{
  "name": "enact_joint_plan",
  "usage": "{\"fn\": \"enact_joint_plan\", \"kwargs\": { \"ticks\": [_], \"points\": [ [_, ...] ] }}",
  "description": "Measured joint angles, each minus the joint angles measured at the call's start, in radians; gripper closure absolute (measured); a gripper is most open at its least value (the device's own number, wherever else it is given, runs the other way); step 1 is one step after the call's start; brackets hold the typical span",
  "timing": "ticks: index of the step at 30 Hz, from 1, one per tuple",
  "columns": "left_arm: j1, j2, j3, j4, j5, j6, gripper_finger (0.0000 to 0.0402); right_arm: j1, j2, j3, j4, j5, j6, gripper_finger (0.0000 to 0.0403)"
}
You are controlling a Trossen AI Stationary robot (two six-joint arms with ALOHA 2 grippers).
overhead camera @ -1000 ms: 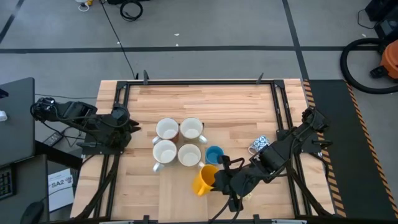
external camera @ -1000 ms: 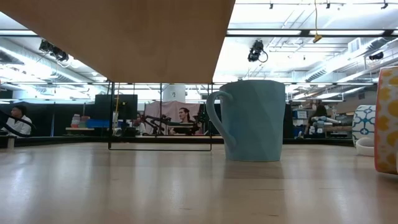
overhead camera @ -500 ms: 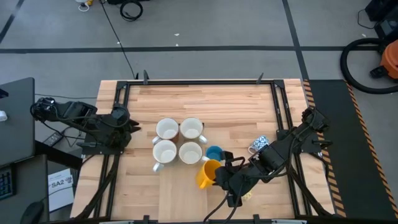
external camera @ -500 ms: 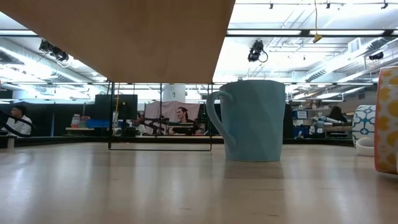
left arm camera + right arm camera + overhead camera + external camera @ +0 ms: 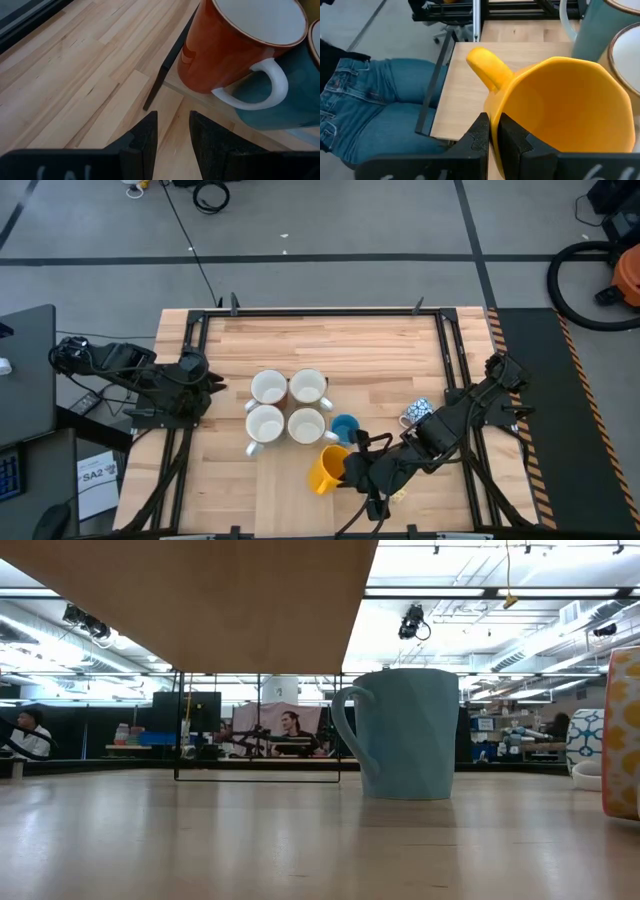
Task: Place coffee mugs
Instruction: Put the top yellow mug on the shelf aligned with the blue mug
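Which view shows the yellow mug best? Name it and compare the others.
The right wrist view: the yellow mug fills it, rim clamped in the right hand, handle and inside plain. The high view shows it small, tilted beside the blue mug. The low and left wrist views do not show it.

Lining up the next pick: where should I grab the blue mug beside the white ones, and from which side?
Probably by its rim wall, from above, one of the jaws inside: the blue mug stands upright, mouth open. Come in on the side away from the white mugs, which crowd it.
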Motion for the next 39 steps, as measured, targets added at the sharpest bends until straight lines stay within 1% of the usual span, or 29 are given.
{"fn": "enact_joint_plan", "kwargs": {
  "ticks": [8,17,21,31,35,39],
  "points": [
    [0.0,0.0,0.0,0.0,0.0,0.0,0.0283,-0.005,0.027,0.0,0.018,-0.054,-0.027,0.0376],
    [0.0,0.0,0.0,0.0,0.0,0.0,0.0283,-0.01,0.034,0.001,0.04,-0.041,-0.05,0.0376],
    [0.0,0.0,0.0,0.0,0.0,0.0,0.0283,-0.012,0.06,0.0,0.059,-0.07,-0.091,0.0376],
    [0.0,0.0,0.0,0.0,0.0,0.0,0.0283,-0.017,0.088,0.0,0.077,-0.075,-0.184,0.0375],
    [0.0,0.0,0.0,0.0,0.0,0.0,0.0283,-0.018,0.093,0.0,0.077,-0.089,-0.197,0.0374],
    [0.0,0.0,0.0,0.0,0.0,0.0,0.0283,-0.018,0.092,0.0,0.084,-0.076,-0.22,0.0371]
  ]
}}
